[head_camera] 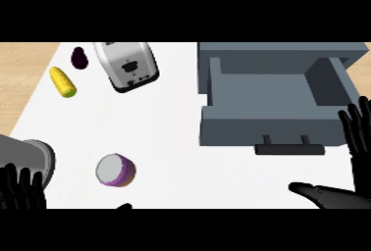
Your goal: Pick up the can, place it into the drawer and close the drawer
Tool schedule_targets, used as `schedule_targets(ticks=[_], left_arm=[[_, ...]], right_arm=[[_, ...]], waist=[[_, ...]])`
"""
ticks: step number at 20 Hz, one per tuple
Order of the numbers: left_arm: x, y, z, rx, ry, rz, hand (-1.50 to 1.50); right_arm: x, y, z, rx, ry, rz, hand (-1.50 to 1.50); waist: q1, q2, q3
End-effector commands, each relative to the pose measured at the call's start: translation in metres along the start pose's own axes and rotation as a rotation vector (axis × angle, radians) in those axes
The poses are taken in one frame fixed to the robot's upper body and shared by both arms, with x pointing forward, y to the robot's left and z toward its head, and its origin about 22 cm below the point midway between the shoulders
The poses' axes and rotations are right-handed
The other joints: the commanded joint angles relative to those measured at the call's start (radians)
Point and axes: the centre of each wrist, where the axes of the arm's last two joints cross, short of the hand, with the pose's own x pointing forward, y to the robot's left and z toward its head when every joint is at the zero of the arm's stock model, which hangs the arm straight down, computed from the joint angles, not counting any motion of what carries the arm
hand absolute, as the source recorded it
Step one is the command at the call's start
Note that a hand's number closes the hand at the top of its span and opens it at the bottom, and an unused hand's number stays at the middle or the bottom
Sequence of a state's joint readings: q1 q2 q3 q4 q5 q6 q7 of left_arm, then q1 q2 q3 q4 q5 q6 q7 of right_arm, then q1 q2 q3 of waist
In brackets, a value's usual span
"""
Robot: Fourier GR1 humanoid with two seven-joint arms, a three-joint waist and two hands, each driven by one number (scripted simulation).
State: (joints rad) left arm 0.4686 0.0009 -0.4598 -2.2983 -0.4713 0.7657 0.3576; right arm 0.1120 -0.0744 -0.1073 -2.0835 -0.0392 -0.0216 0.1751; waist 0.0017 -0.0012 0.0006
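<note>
The can (115,170), purple with a silver top, stands on the white counter (181,122) at the lower left. The grey drawer (272,98) is pulled open at the upper right, its inside bare and its dark handle (290,148) facing me. My right hand (337,195) is open at the right edge, with straight fingers (358,132) beside the drawer's front corner and the thumb low, and it holds nothing. My left hand (22,188) shows at the lower left corner, fingers straight, to the left of the can and apart from it.
A silver toaster (129,65) sits at the back centre. A yellow corn cob (63,82) and a dark eggplant (79,57) lie at the back left. A wooden floor (18,73) shows past the counter's left edge.
</note>
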Motion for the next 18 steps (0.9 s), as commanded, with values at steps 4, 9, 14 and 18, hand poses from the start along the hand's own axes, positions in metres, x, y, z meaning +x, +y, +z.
schedule_targets(ticks=[4, 9, 14, 18], left_arm=[[-0.031, -0.019, -0.009, 0.009, 0.037, -0.018, -1.5], [-0.057, -0.035, -0.001, 0.023, 0.078, -0.048, -1.5], [-0.085, -0.049, -0.006, 0.038, 0.102, -0.077, -1.5], [-0.111, -0.04, -0.003, 0.052, 0.13, -0.097, -1.5]], right_arm=[[-0.003, -0.008, -0.011, -0.02, 0.004, -0.017, -1.5], [-0.015, -0.018, 0.0, -0.02, -0.018, -0.002, -1.5], [0.003, -0.011, 0.012, -0.003, -0.021, -0.003, -1.5], [0.011, -0.015, 0.001, -0.004, -0.017, 0.008, -1.5]], waist=[[-0.001, 0.001, -0.001], [-0.001, 0.001, -0.001], [-0.004, 0.001, -0.001], [0.0, 0.001, -0.001]])
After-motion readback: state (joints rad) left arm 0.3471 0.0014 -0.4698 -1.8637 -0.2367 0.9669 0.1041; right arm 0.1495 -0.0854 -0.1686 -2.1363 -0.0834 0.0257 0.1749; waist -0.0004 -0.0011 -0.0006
